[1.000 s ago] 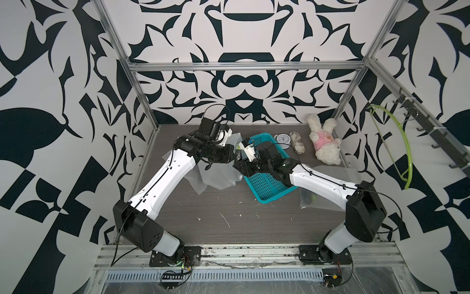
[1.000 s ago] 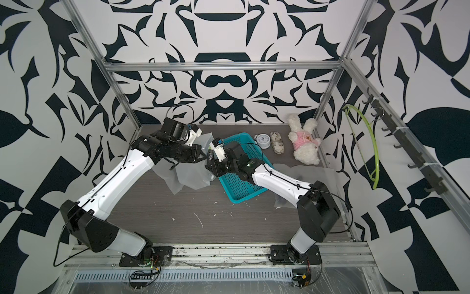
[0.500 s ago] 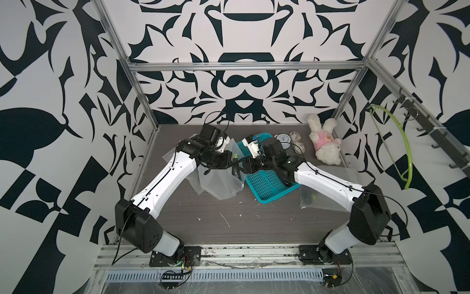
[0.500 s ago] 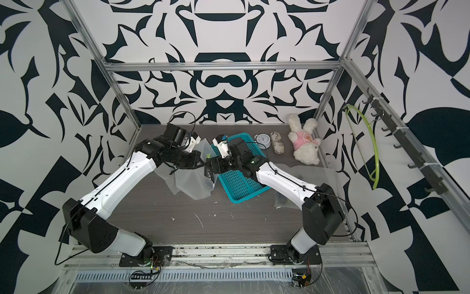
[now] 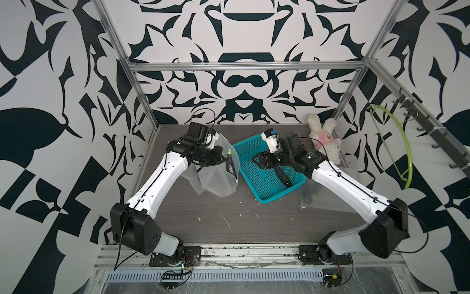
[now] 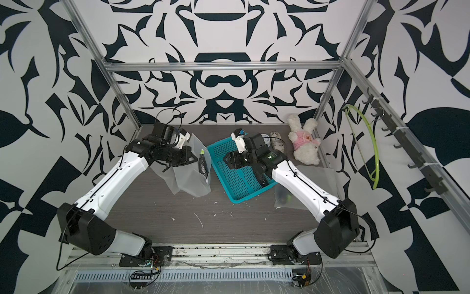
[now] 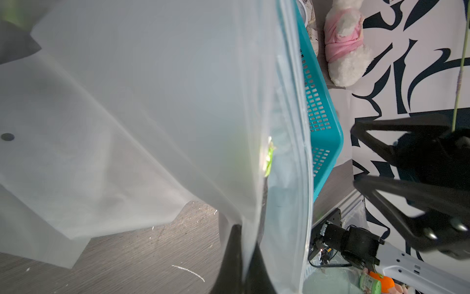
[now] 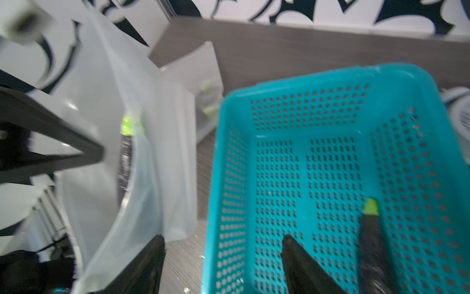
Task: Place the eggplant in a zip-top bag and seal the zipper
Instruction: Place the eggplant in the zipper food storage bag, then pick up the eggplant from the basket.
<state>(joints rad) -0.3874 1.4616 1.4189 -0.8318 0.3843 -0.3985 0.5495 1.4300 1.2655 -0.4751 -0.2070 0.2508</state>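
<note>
Eggplant [image 5: 230, 165] in bag [image 5: 218, 183], second eggplant [image 5: 284, 177] in basket [image 5: 254, 183]

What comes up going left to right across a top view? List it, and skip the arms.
Zip-top bag with an eggplant inside → teal basket → plush rabbit → green hanger on the side rail.

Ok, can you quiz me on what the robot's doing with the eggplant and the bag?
1. True or false: an eggplant sits inside the zip-top bag.
2. The left gripper is: A) wide open, B) shut on the bag, C) shut on nothing.
3. Fill in: the open right gripper hangs over the teal ____.
Key: 1 true; 2 B; 3 basket.
</note>
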